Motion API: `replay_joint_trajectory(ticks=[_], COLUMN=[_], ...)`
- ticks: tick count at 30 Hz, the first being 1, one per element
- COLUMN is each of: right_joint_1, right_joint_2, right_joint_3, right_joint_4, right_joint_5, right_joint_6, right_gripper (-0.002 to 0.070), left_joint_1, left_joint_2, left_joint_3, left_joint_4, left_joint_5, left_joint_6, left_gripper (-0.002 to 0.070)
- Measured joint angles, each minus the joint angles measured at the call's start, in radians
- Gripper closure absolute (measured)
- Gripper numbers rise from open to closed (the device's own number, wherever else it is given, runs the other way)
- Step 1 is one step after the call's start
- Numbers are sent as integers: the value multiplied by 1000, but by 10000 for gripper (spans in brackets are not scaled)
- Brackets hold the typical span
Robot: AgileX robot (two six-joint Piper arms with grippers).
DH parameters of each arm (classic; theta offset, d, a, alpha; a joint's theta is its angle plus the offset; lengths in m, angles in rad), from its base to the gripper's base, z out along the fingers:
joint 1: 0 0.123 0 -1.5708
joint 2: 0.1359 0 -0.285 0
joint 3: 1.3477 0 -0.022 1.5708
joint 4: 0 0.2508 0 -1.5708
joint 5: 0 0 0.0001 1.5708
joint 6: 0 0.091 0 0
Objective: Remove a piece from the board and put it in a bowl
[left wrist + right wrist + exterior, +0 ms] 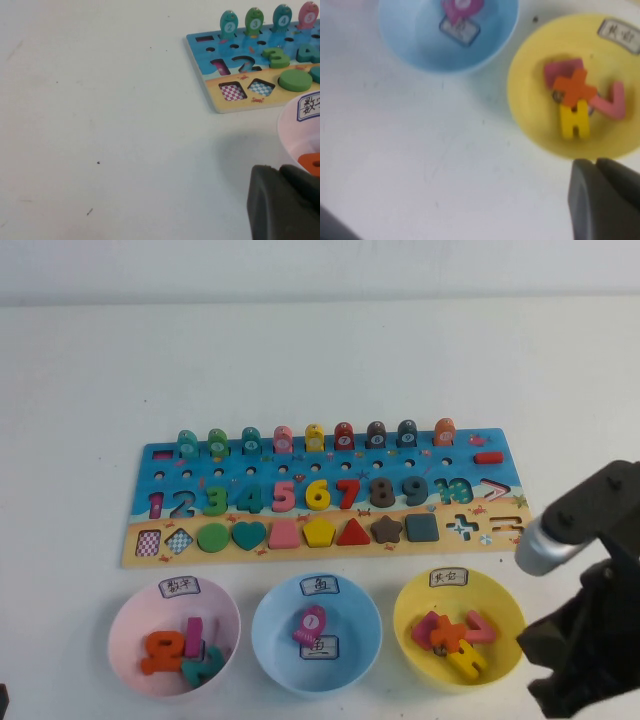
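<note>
The orange plus piece (456,631) lies in the yellow bowl (500,608), on top of a pink piece and a yellow piece; the right wrist view shows it there too (575,86). The board (330,462) lies behind the three bowls, and its plus-shaped recess (460,528) is bare. My right gripper (570,680) hangs just right of the yellow bowl (530,100), near the table's front edge, shut and empty (595,162). My left gripper (277,168) is shut and empty, low beside the pink bowl (295,125), near the board's left end (240,55).
A pink bowl (125,625) with several number pieces and a light blue bowl (275,625) with one pink piece stand left of the yellow bowl. Fish pegs line the board's far edge. White table lies all round.
</note>
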Motion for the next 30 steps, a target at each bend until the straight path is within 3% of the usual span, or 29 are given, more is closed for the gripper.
replay_joint_trajectory(ticks=[11,19,26,30], right_joint_1=[0,0,-17,-146], right_joint_2=[-255,-337,-360,-426], right_joint_3=[8,10,120,285], right_joint_4=[-31,-71,-109,-106], right_joint_5=[247,286,117,-84], right_joint_6=[-57,-72,-77,-77], right_gripper=[691,692,692,692], left_joint_1=[0,0,0,0], left_joint_2=[0,0,0,0], left_joint_3=[0,0,0,0], left_joint_4=[0,0,0,0], left_joint_5=[0,0,0,0], left_joint_6=[0,0,0,0], left_gripper=[680,680,680,680])
